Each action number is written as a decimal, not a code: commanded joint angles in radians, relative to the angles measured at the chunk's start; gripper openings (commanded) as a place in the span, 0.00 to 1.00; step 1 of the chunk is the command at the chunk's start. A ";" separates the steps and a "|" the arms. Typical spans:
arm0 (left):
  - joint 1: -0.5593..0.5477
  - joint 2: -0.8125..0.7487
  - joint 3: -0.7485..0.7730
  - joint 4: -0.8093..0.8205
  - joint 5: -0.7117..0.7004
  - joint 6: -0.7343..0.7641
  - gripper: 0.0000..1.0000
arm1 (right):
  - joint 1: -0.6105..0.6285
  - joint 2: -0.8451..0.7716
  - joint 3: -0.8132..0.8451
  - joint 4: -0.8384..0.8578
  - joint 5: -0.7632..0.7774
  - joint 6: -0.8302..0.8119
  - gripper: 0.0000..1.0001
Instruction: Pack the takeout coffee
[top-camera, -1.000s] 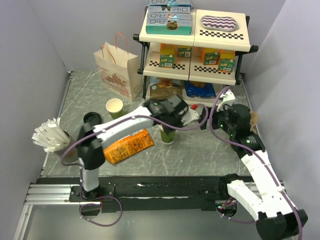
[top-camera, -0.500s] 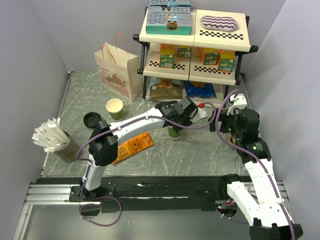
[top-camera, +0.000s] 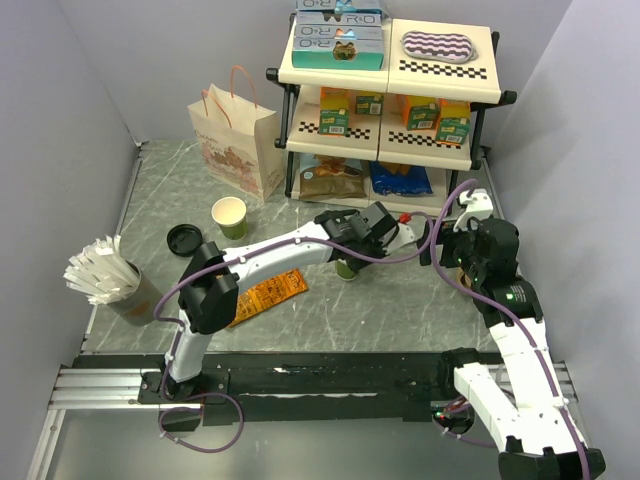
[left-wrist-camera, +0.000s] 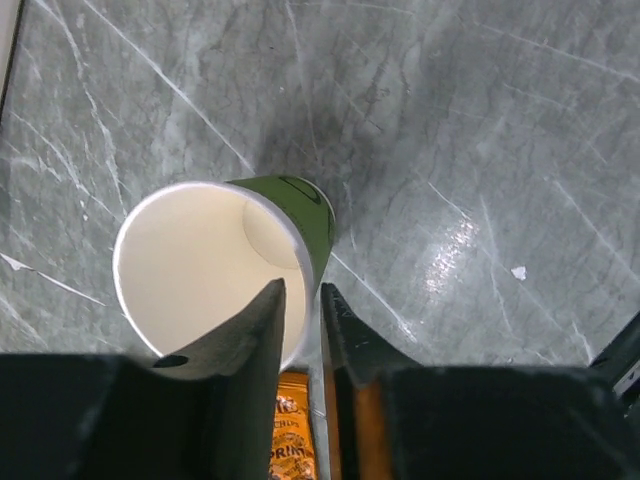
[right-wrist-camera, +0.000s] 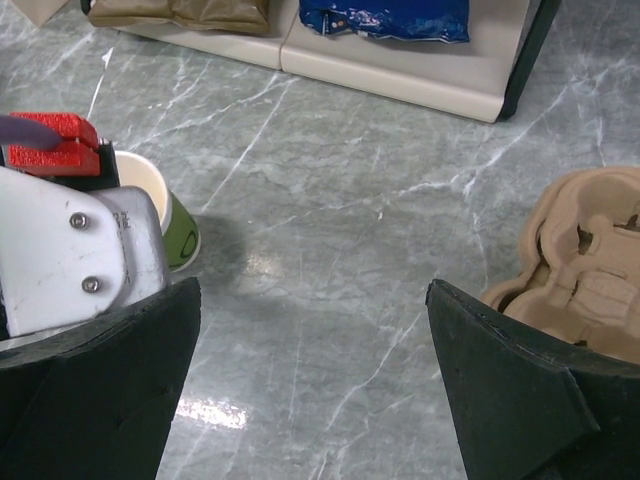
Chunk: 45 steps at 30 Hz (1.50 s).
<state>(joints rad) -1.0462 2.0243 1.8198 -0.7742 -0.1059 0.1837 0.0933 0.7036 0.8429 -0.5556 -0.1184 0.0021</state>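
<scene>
The left gripper (left-wrist-camera: 302, 288) hangs over a lidless green cup (left-wrist-camera: 200, 270) at mid-counter, one finger inside the cream interior and one outside the green wall. The fingers are narrowly parted astride the rim, and it cannot be told whether they pinch it. The cup stands upright on the grey marble-patterned counter (top-camera: 400, 310), just beside an orange snack packet (top-camera: 265, 292), and in front of the shelf rack (top-camera: 440, 70).

The right gripper (right-wrist-camera: 312, 285) is fully spread and grasps nothing, above bare counter to the right of that cup. A moulded cardboard drink carrier (right-wrist-camera: 580, 270) lies near its right finger.

A loose black lid lies on the left part of the counter, well apart from both grippers. A second lidless cup (top-camera: 229, 215) stands near it on the right. The paper bag (top-camera: 240, 150) with pink handles stands upright at the back, to the left of the rack. A blue packet (right-wrist-camera: 385, 15) and a brown packet (right-wrist-camera: 180, 12) rest on the rack's bottom shelf.
</scene>
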 joint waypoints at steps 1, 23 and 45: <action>-0.021 -0.058 0.022 -0.013 0.037 -0.003 0.31 | -0.004 -0.013 0.018 0.014 -0.020 -0.022 1.00; 0.819 -0.512 0.025 -0.327 0.137 0.057 0.47 | 0.000 0.190 0.091 0.183 -0.242 -0.016 1.00; 1.095 -0.300 -0.367 -0.100 0.230 0.010 0.36 | 0.039 0.320 0.128 0.209 -0.363 -0.065 1.00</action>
<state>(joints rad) 0.0574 1.6901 1.4723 -0.9535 0.1318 0.2173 0.1265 1.0168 0.9302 -0.3744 -0.4526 -0.0544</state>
